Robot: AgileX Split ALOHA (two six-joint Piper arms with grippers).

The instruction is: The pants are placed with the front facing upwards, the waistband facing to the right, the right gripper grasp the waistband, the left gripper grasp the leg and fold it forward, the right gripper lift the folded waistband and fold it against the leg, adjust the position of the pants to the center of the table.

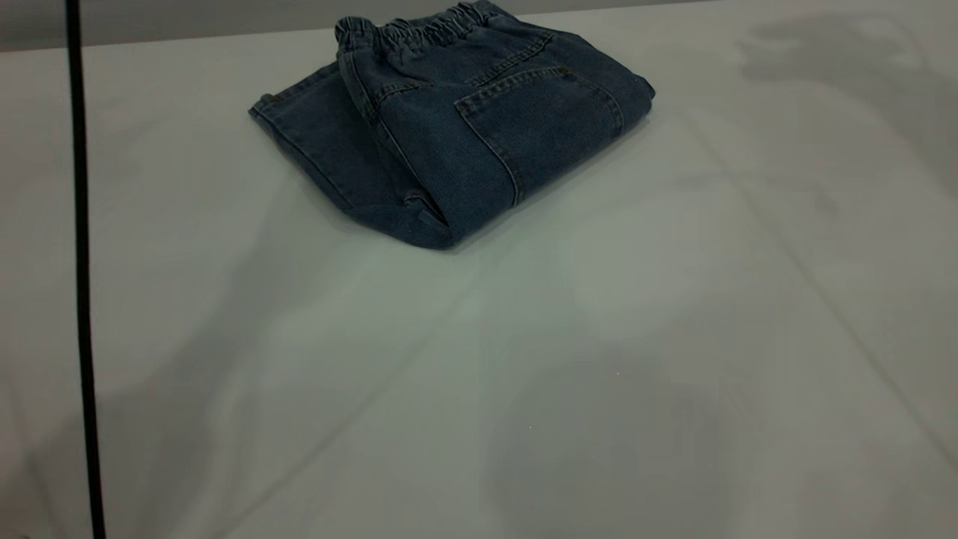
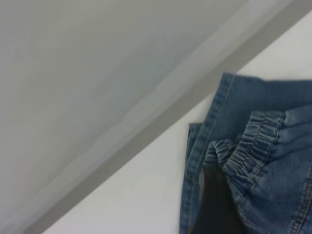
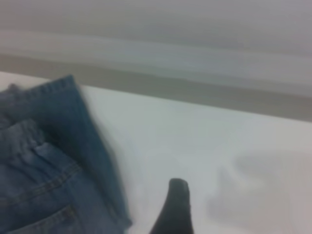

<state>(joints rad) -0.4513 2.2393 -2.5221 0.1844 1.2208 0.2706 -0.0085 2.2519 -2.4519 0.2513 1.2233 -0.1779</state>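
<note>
The pants [image 1: 456, 127] lie folded into a compact blue denim bundle at the far middle of the table [image 1: 479, 374], a patch back pocket facing up. The gathered waistband [image 1: 408, 30] runs along the bundle's far edge. In the left wrist view the waistband [image 2: 253, 146] is close, and a dark wedge of my left gripper [image 2: 217, 204] lies over the denim beside it. In the right wrist view a black tip of my right gripper [image 3: 176, 207] hangs over bare table just beside the pants [image 3: 53, 165], holding nothing that I can see. Neither gripper shows in the exterior view.
A black cable [image 1: 81, 269] hangs down the left side of the exterior view. The table's far edge [image 1: 187, 36] runs just behind the pants. Wide white tabletop stretches in front of and to both sides of the bundle.
</note>
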